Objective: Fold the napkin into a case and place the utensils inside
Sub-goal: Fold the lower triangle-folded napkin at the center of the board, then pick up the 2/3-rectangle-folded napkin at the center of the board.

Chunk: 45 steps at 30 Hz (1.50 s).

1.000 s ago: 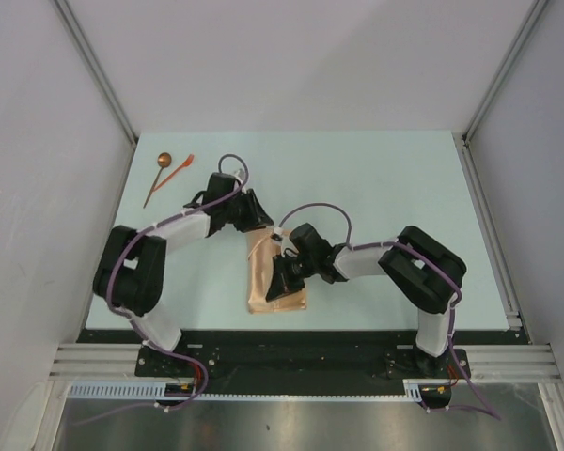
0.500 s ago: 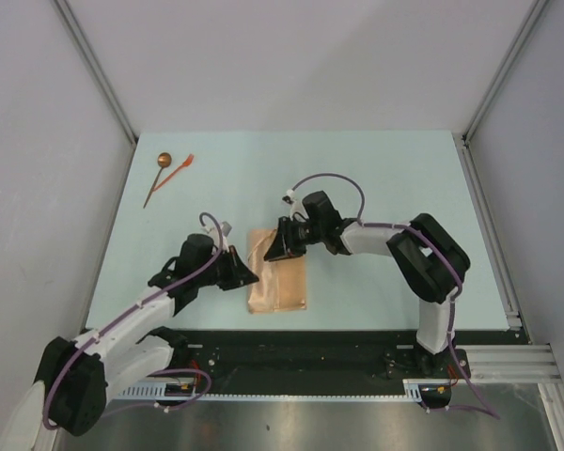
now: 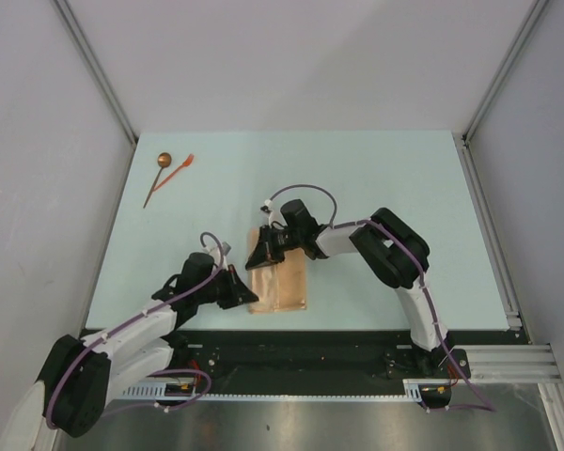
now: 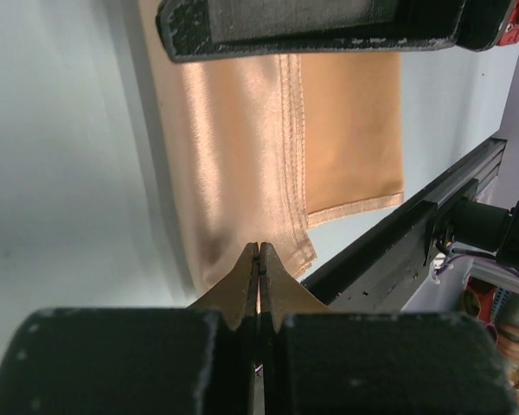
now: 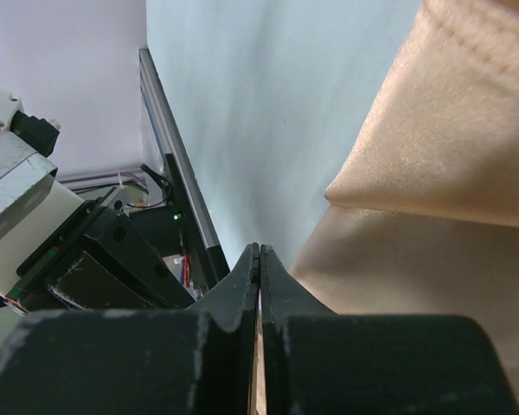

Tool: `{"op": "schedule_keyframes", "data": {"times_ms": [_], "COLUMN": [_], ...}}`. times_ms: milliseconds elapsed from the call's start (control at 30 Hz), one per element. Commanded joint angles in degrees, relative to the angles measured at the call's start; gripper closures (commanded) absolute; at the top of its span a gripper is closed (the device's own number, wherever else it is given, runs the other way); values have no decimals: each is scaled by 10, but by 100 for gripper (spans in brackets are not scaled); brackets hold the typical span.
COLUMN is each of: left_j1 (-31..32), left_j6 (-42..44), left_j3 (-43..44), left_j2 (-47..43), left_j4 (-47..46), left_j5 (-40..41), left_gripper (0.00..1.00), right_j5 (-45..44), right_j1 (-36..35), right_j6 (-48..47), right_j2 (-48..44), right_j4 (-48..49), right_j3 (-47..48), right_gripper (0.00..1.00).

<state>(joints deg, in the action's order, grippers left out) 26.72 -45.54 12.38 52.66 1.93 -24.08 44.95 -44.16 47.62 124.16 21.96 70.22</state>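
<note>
Two utensils lie side by side at the far left corner of the table (image 3: 385,188), well apart from the cloth: a dark-handled spoon (image 3: 156,180) and an orange-red fork-like piece (image 3: 180,170).

Next comes the left gripper (image 3: 245,298), at the near left corner of the napkin (image 3: 284,282). Its jaws are pressed together with no gap showing. Whether a thin layer is caught between them cannot be told.

The napkin lies at the middle of the table near its front edge, folded into a narrow layered strip. Its long axis runs near to far with a slight tilt, one short end facing the arms' bases. In the left wrist view, a stitched hem runs along that length.

The right gripper (image 3: 260,260) sits about midway along the strip's left edge, jaws likewise closed tight at the cloth's edge.

The step looks like working the left long edge. To do it well, both grippers should travel together at equal height and pace. That keeps the crease parallel to the long axis and the layers square. The edge should then be laid flat before either gripper opens.
</note>
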Motion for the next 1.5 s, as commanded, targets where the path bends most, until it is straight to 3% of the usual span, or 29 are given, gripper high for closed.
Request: {"op": "schedule_keyframes", "data": {"times_ms": [0, 300, 467, 667, 800, 900, 933, 967, 1000, 1067, 1100, 1167, 1200, 1233, 1367, 1467], "left_j1": [4, 3, 3, 3, 2, 2, 2, 5, 10, 35, 50, 104, 125, 146, 277, 348], "left_j6": [-19, -10, -4, -3, 8, 38, 43, 57, 64, 78, 81, 84, 82, 77, 39, 12], "left_j3": [-22, -33, -29, 15, 63, 105, 116, 137, 150, 193, 207, 249, 265, 284, 392, 470], "left_j2": [20, 38, 43, 3, 1, 9, 13, 23, 32, 61, 72, 95, 122, 141, 232, 321], "left_j4": [-60, 7, -6, 31, 56, 61, 57, 53, 50, 55, 62, 75, 96, 112, 198, 307], "left_j5": [-34, -12, -35, -40, -39, -27, -21, -16, 4, 29, 47, 118, 146, 215, 366, 468], "left_gripper": [100, 100, 100, 99, 97, 84, 73, 69, 62, 57, 45, 38, 29, 25, 21, 22], "right_j5": [22, 13, 15, -6, -49, -90, -103, -120, -156, -185, -205, -216, -229, -237, -273, -284], "right_j1": [-5, 1, 3, 2, 8, 26, 33, 41, 50, 85, 98, 138, 151, 167, 254, 307], "right_j6": [27, 13, 5, -53, -100, -133, -137, -138, -136, -134, -133, -134, -129, -126, -118, -109], "right_j2": [28, 76, 88, 35, -59, -111, -147, -164, -183, -233, -247, -290, -307, -326, -420, -453], "right_j4": [68, 66, 62, -45, -145, -238, -256, -298, -314, -355, -367, -390, -393, -394, -398, -393], "right_j3": [12, 41, 48, 51, 48, 37, 24, 13, 2, -33, -43, -82, -103, -119, -204, -269], "right_gripper": [100, 100, 100, 100, 77, 57, 52, 41, 36, 25, 23, 18, 17, 16, 5, 3]}}
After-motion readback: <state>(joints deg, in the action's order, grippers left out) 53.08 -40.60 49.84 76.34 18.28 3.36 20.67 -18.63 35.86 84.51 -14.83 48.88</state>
